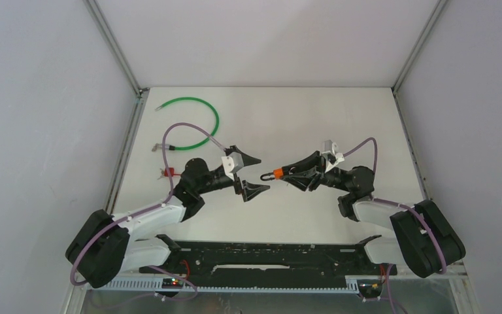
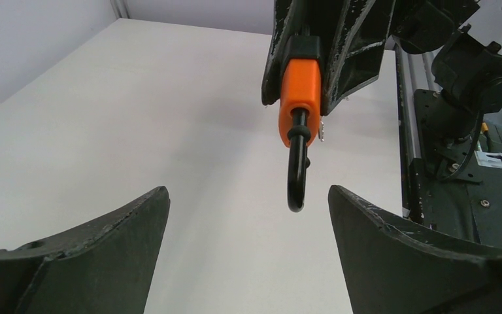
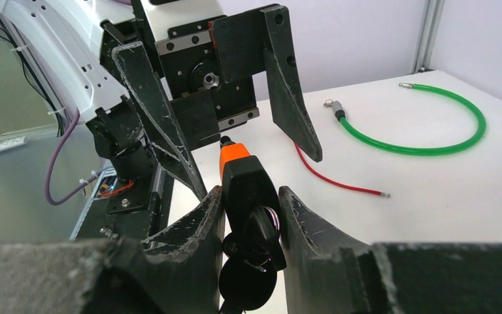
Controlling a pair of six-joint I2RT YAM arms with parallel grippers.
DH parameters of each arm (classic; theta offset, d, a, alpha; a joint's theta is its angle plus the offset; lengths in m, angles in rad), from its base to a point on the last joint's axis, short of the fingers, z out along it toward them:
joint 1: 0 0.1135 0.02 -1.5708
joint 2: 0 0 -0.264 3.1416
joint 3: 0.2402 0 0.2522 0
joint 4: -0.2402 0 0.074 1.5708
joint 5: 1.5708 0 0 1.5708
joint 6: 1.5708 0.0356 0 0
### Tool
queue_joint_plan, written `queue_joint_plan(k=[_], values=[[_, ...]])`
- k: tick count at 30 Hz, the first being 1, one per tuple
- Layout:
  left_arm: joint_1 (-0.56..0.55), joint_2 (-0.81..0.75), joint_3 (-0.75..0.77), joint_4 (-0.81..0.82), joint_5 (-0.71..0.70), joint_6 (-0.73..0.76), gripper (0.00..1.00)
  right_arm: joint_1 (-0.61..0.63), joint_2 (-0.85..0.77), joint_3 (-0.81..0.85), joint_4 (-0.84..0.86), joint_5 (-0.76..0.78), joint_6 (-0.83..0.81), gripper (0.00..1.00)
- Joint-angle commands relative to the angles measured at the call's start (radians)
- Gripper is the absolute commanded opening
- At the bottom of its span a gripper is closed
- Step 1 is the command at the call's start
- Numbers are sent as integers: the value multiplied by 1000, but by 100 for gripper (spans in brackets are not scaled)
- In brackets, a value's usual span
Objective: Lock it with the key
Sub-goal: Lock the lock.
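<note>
Three pale walls [image 1: 261, 39] enclose the white table [image 1: 301, 118]; left tool [image 1: 263, 175] gapes wide, right tool [image 3: 251, 195] clamps the padlock [image 2: 299, 95].

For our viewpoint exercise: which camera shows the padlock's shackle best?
Left wrist: the shackle hangs large and clear below the orange padlock body. The top view shows it tiny; the right wrist view nearly hides it behind the body.

The padlock [image 2: 299, 91] body is seen as smooth orange plastic, its shackle [image 2: 295, 173] coated glossy black; the key [image 3: 248, 284] head is finished in shiny black plastic; the left claw [image 2: 248, 196] is matt black, scuffed and rough-edged; the green cable [image 3: 425, 147] is sheathed in glossy plastic and tipped with metal; the bench [image 2: 137, 98] is matt white.
</note>
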Motion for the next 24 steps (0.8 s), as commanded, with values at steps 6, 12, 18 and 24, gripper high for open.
queue_joint_plan(k=[6,12,18,24], values=[[-6,-38,12,16,29,38,79,-8,26,40,78,11,-5,0],[-5,-41,17,4,34,43,70,-9,35,40,78,14,-10,0],[-6,-37,27,-13,49,48,64,-6,51,46,78,4,-11,0],[-7,-31,39,-33,55,55,54,-3,57,48,78,0,-15,0]])
